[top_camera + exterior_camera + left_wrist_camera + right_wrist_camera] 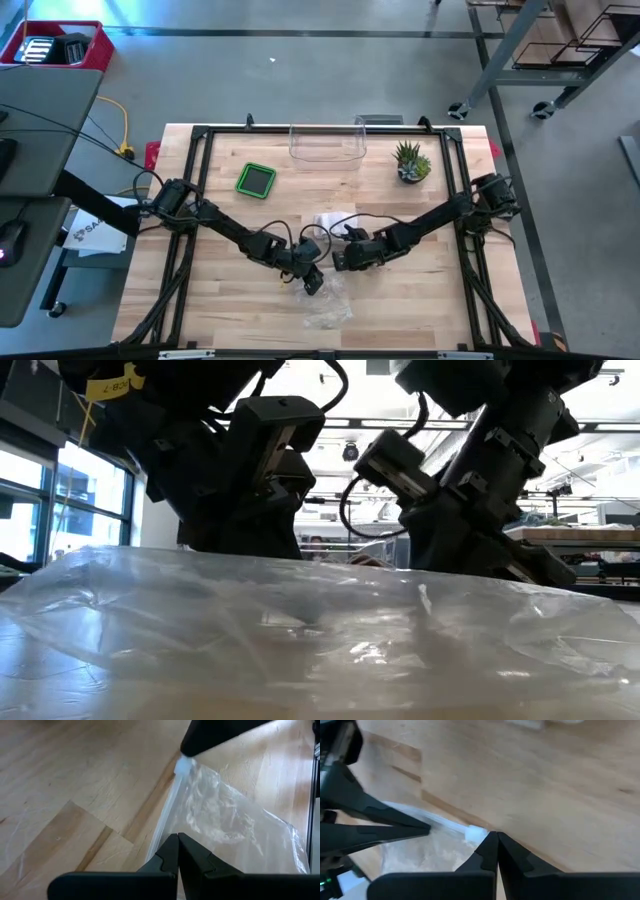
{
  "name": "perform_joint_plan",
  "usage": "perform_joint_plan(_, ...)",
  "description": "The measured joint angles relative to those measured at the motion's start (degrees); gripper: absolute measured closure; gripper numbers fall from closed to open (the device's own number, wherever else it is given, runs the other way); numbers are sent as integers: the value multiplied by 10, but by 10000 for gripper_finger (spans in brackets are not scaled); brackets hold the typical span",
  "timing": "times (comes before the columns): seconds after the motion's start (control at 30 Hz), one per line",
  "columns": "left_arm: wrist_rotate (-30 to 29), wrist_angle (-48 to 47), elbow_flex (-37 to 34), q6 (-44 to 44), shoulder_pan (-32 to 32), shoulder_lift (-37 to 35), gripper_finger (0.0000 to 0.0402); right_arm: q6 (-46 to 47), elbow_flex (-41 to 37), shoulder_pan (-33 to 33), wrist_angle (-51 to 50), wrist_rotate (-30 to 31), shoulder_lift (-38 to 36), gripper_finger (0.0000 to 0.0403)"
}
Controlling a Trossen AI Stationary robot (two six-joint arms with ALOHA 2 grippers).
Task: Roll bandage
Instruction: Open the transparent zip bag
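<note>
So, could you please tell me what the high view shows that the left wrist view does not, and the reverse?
Only the high view shows the green container, the potted plant, the clear bin and both arms. Only the left wrist view shows the left hand shut on the clear plastic bag's edge, and a dark fingertip at the bag's white corner. Both show the bag on the wooden table.

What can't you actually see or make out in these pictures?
- High view: where the left gripper and right gripper meet the clear plastic bag is too small to read.
- Low view: the bag fills the front, hiding the tabletop.
- No view clearly shows a bandage.
</note>
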Motion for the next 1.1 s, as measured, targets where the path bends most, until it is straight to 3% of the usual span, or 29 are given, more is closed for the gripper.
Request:
perform_joint_plan(0.2,2,0,0,0,3,0,401,10,1,7,49,-13,22,403)
perform_joint_plan(0.47,0,2,0,-2,4,0,401,6,0,7,37,-14,-4,403)
perform_joint_plan(0.57,-1,0,0,-39,4,0,401,4,0,7,31,-3,-24,403)
perform_joint_plan(0.8,28,20,3,-92,16,27,401,-4,24,16,-71,-3,-35,403)
perform_joint_plan(0.97,-6,83,1,-95,27,30,401,-71,87,19,-206,-2,-32,403)
perform_joint_plan(1.1,-3,77,1,-80,36,23,401,-92,90,15,-215,-1,-32,403)
